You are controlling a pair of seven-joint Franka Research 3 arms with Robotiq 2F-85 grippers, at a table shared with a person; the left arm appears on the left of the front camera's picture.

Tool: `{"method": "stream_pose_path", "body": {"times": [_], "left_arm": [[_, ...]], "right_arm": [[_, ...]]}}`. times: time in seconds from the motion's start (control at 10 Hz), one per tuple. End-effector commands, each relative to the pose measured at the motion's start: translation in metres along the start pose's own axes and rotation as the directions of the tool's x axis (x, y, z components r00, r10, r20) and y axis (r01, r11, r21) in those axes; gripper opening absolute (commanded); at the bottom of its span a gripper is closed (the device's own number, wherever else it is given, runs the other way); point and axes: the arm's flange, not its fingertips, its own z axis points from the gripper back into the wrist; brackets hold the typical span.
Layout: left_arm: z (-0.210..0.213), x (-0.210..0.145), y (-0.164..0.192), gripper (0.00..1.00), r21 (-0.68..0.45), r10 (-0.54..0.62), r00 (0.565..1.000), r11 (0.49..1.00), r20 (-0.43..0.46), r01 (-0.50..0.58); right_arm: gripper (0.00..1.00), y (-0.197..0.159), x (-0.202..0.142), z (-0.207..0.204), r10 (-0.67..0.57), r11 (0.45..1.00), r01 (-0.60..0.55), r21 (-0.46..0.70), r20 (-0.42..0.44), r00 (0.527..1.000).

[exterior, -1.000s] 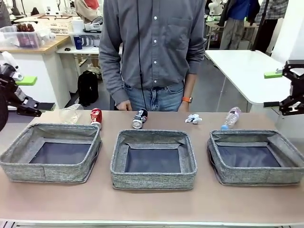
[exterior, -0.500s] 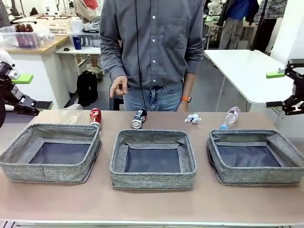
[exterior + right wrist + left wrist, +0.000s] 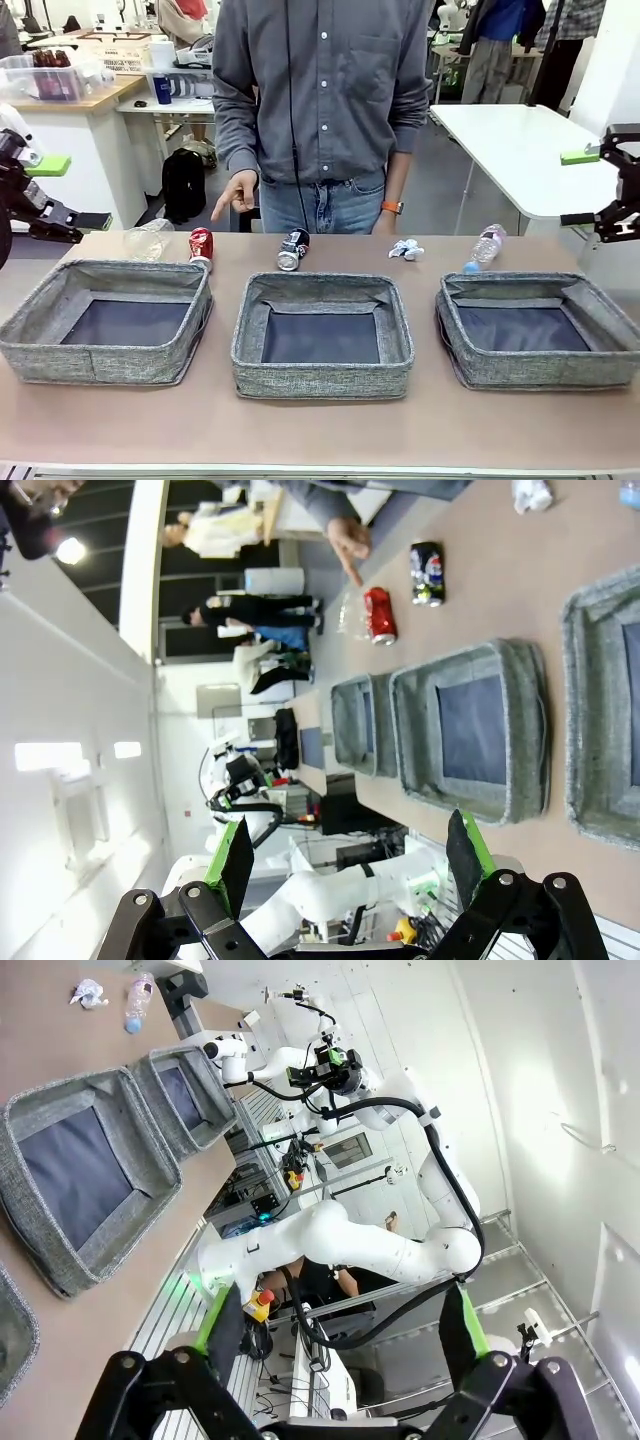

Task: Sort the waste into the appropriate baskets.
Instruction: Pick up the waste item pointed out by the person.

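Nothing is sorted yet. My left hand (image 3: 75,193) and right hand (image 3: 572,188) hang spread and empty at the sides of the tabletop (image 3: 320,430). The cup (image 3: 148,240), red can (image 3: 202,245), dark can (image 3: 293,250), paper wad (image 3: 406,249) and bottle (image 3: 486,245) lie behind three bare baskets (image 3: 322,287). Next I must reach one item and pinch it.

No legible text anywhere; print on red soda can (image 3: 202,243) and crushed dark can (image 3: 293,249) too small.
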Motion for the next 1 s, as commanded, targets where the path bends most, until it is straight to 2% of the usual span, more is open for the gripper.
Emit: {"method": "stream_pose_path", "body": {"times": [0.0, 0.6, 0.7, 0.8, 0.9], "left_arm": [[-0.001, 0.001, 0.0, 1.0, -0.023, -0.027, 1.0, 0.999, 0.011, 0.027], [-0.001, 0.001, 0.0, 1.0, -0.023, -0.027, 1.0, 0.999, 0.011, 0.027], [0.0, 0.0, 0.0, 1.0, -0.001, -0.001, 1.0, 1.0, 0.002, 0.001], [-0.019, 0.02, -0.004, 1.0, 0.241, -0.065, 0.998, 0.968, -0.016, 0.066], [-0.039, 0.045, 0.001, 1.0, 0.419, -0.065, 0.997, 0.905, -0.029, 0.071]], "right_arm": [[1.0, 0.001, 0.003, -0.002, 0.028, 0.999, -0.028, 0.024, 0.003, 1.0], [1.0, 0.001, 0.003, -0.002, 0.028, 0.999, -0.028, 0.024, 0.003, 1.0], [1.0, 0.001, 0.003, -0.002, 0.028, 0.999, -0.028, 0.024, 0.003, 1.0], [1.0, 0.001, 0.003, -0.002, 0.028, 0.999, -0.028, 0.024, 0.003, 1.0], [1.0, 0.001, 0.003, -0.002, 0.028, 0.999, -0.028, 0.024, 0.003, 1.0]]}}
